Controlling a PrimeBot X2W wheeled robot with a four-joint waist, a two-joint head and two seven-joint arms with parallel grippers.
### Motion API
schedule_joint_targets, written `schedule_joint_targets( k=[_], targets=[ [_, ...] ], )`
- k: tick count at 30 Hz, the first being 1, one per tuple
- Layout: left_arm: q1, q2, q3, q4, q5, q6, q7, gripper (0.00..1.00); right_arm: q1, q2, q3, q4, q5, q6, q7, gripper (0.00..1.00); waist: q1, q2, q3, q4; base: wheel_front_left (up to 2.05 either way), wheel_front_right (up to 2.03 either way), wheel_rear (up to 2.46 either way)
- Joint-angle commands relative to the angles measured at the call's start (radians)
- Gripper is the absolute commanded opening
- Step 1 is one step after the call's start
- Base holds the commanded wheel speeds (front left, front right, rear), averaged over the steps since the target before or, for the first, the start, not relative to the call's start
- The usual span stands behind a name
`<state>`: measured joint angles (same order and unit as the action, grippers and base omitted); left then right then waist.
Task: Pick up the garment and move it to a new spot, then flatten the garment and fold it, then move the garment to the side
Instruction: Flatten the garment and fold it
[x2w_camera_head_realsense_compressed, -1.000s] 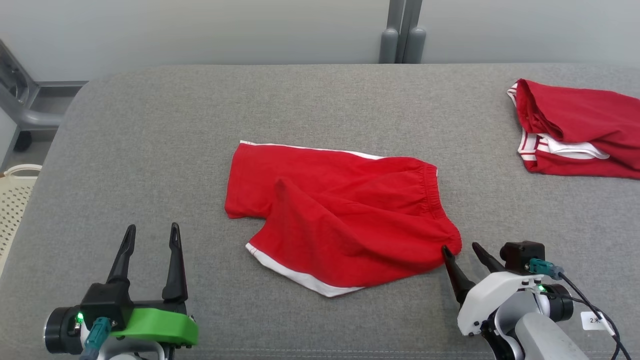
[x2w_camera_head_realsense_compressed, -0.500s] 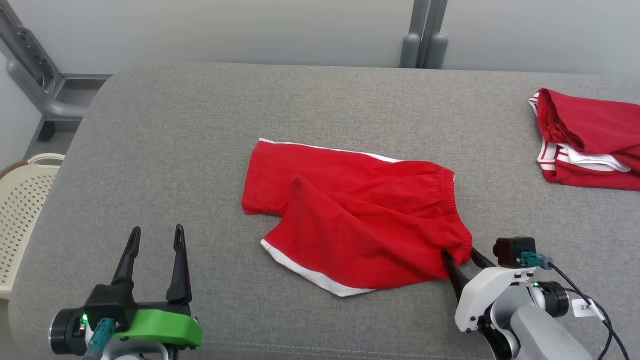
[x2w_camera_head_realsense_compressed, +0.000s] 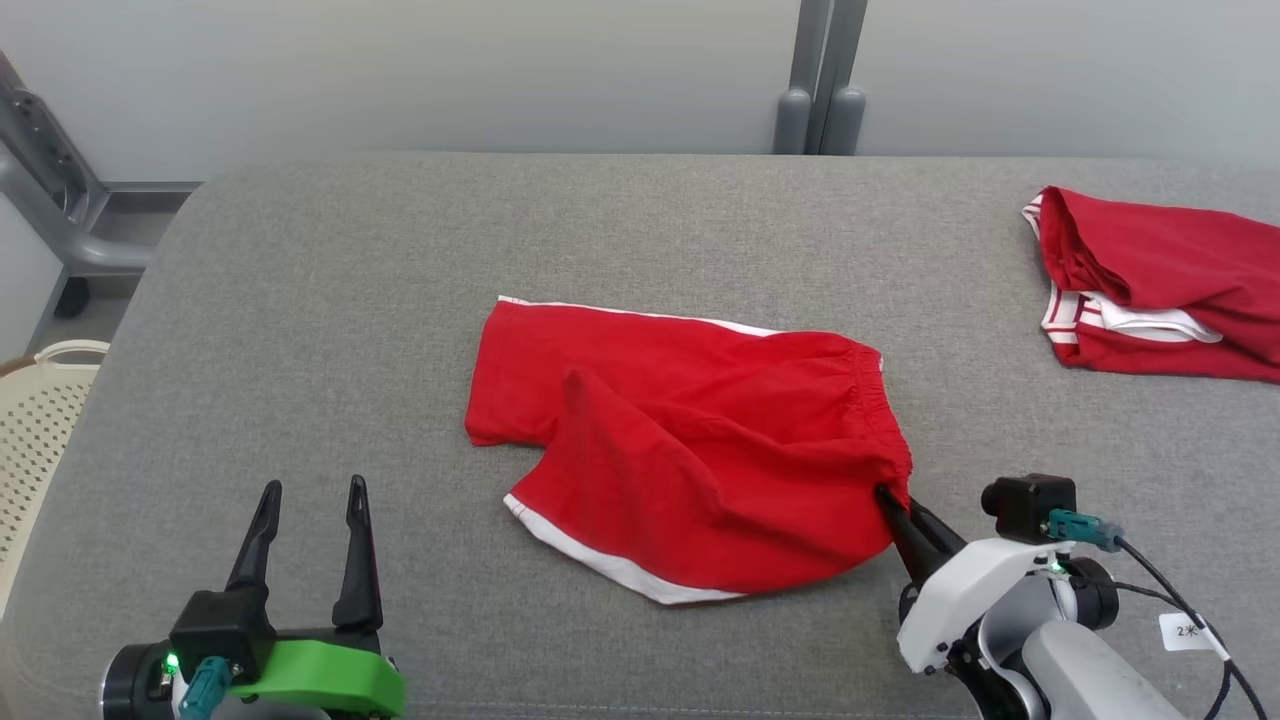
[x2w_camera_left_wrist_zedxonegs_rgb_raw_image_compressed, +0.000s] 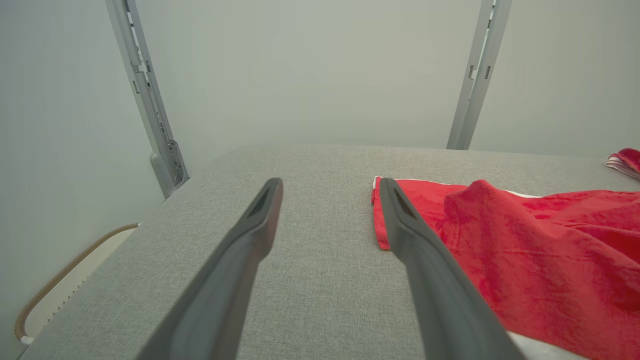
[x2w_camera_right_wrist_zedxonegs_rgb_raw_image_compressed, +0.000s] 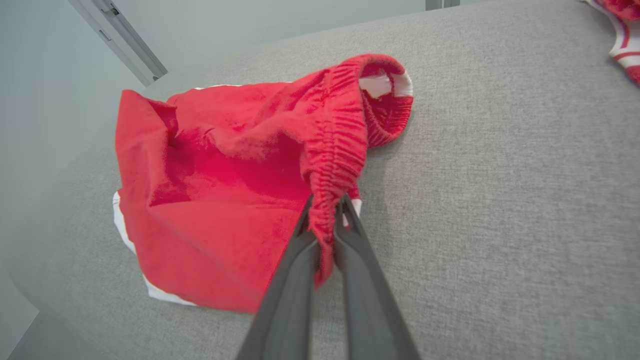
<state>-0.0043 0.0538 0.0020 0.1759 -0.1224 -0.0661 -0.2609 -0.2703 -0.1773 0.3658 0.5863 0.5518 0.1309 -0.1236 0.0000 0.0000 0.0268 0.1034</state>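
The garment (x2w_camera_head_realsense_compressed: 690, 440) is a pair of red shorts with white trim, lying rumpled in the middle of the grey padded table (x2w_camera_head_realsense_compressed: 300, 300). My right gripper (x2w_camera_head_realsense_compressed: 890, 500) is shut on the near end of the elastic waistband, and the right wrist view shows the gathered waistband (x2w_camera_right_wrist_zedxonegs_rgb_raw_image_compressed: 332, 165) pinched between the two fingers of that gripper (x2w_camera_right_wrist_zedxonegs_rgb_raw_image_compressed: 325, 205) and lifted slightly. My left gripper (x2w_camera_head_realsense_compressed: 308, 490) stands open at the lower left, well clear of the shorts. In the left wrist view the garment (x2w_camera_left_wrist_zedxonegs_rgb_raw_image_compressed: 525, 250) lies to the right of the open left gripper (x2w_camera_left_wrist_zedxonegs_rgb_raw_image_compressed: 330, 187).
A second red garment with white stripes (x2w_camera_head_realsense_compressed: 1150, 285) lies at the table's far right. A cream perforated basket (x2w_camera_head_realsense_compressed: 35, 420) stands beyond the table's left edge. Grey metal posts (x2w_camera_head_realsense_compressed: 820, 90) rise behind the table.
My right gripper has pushed onto the waistband corner and shut on it. The head camera has shifted between frames. My left gripper has stayed open in place.
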Motion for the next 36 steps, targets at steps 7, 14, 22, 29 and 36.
schedule_joint_targets(
  k=[7,14,22,29,36],
  targets=[
    [0.007,-0.002,-0.005,0.000,-0.006,-0.005,-0.003,1.00,0.117,-0.056,-0.047,-0.305,-0.001,0.000,0.160,0.00,0.0000,0.0000,0.009,-0.012,0.00,0.00,0.00],
    [-0.014,-0.003,-0.012,0.011,-0.007,-0.010,-0.003,1.00,0.109,-0.033,-0.089,-0.427,-0.062,0.000,0.269,0.00,0.0000,0.0000,0.022,0.016,0.00,0.00,0.00],
    [-0.031,-0.003,-0.040,0.026,-0.017,-0.010,-0.003,1.00,-0.047,-0.003,-0.089,-0.305,-0.132,0.000,0.259,0.00,0.0000,0.0000,0.032,0.057,0.00,0.00,0.00],
    [-0.050,-0.003,-0.061,0.032,-0.024,-0.008,-0.003,1.00,-0.189,0.025,-0.070,-0.136,-0.147,0.000,0.244,0.00,0.0000,0.0000,0.061,0.086,0.00,0.00,0.00],
    [-0.088,-0.003,-0.104,0.047,-0.035,-0.013,-0.003,1.00,-0.338,0.028,-0.043,0.128,-0.169,-0.001,0.180,0.00,0.0000,0.0000,0.097,0.137,0.00,0.00,0.00]
  ],
)
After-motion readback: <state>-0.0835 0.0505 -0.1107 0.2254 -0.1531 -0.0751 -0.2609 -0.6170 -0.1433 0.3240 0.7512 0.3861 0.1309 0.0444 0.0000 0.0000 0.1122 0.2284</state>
